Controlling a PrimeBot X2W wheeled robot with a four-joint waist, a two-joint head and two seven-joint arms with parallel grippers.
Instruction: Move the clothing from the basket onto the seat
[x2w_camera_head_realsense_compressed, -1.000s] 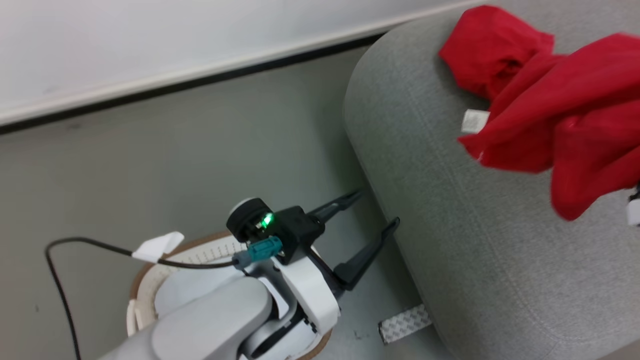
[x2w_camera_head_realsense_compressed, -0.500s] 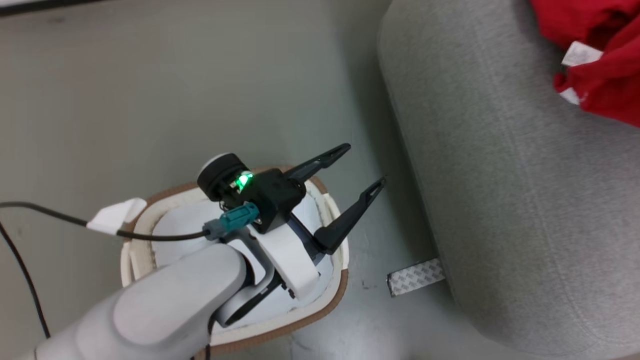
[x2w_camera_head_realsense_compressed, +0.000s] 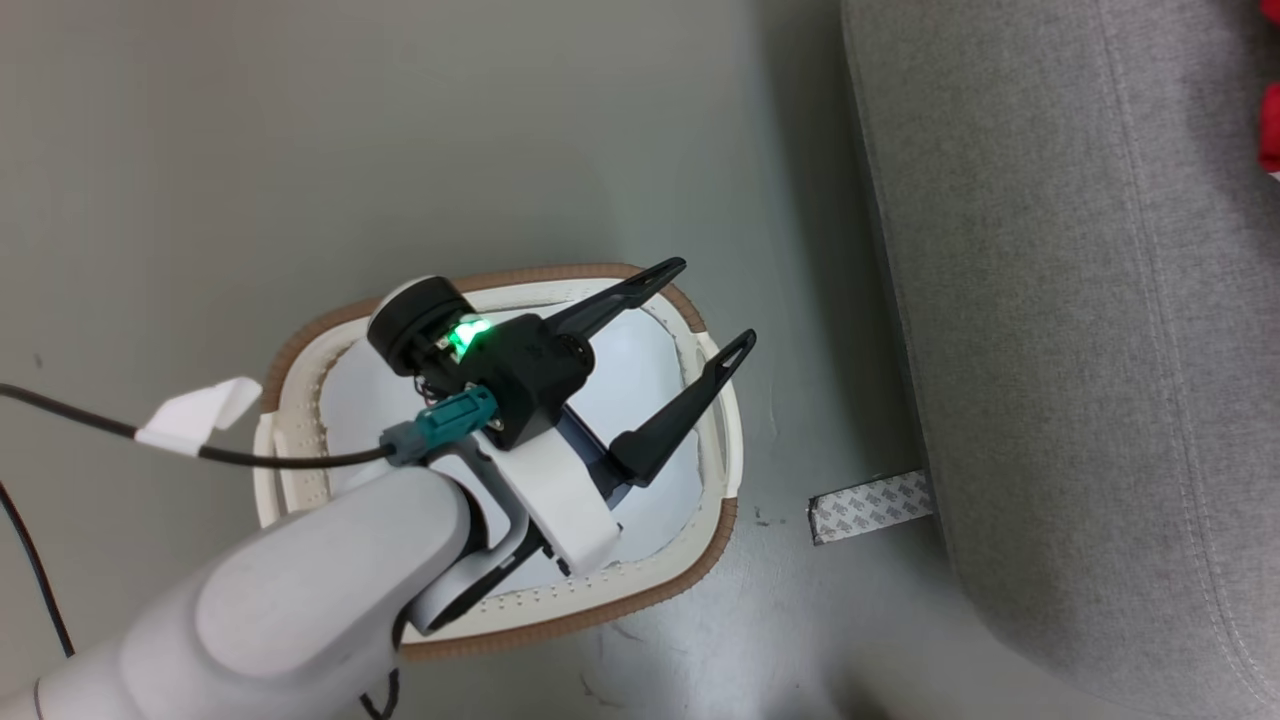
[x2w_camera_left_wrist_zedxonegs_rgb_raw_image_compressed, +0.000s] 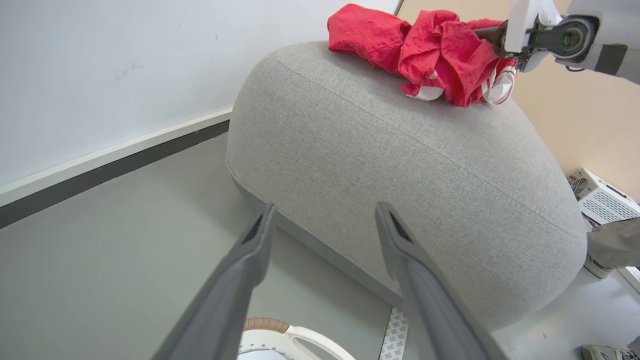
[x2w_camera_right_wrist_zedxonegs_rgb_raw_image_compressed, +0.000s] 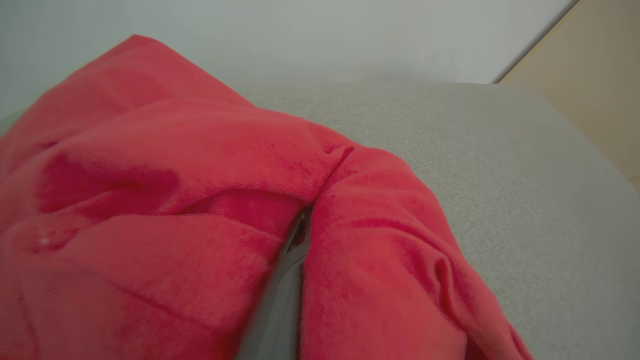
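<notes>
Head cam has tilted down over the last 1 s, so the clothing (x2w_camera_left_wrist_zedxonegs_rgb_raw_image_compressed: 440, 55) slides to the frame's right edge: a camera move, not the cloth. The clothing sits bunched on top of the seat (x2w_camera_left_wrist_zedxonegs_rgb_raw_image_compressed: 400, 165), with the right gripper (x2w_camera_right_wrist_zedxonegs_rgb_raw_image_compressed: 300, 225) clamped on a fold. The left gripper (x2w_camera_head_realsense_compressed: 715, 303) hovers over the basket (x2w_camera_head_realsense_compressed: 690, 580), fingers spread, holding nothing. Visible basket interior looks pale, so probably only the release is left.

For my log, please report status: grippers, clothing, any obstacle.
Left gripper open above laundry basket. Right gripper shut on red clothing lying on grey sofa. Patterned strip on floor by sofa base.
</notes>
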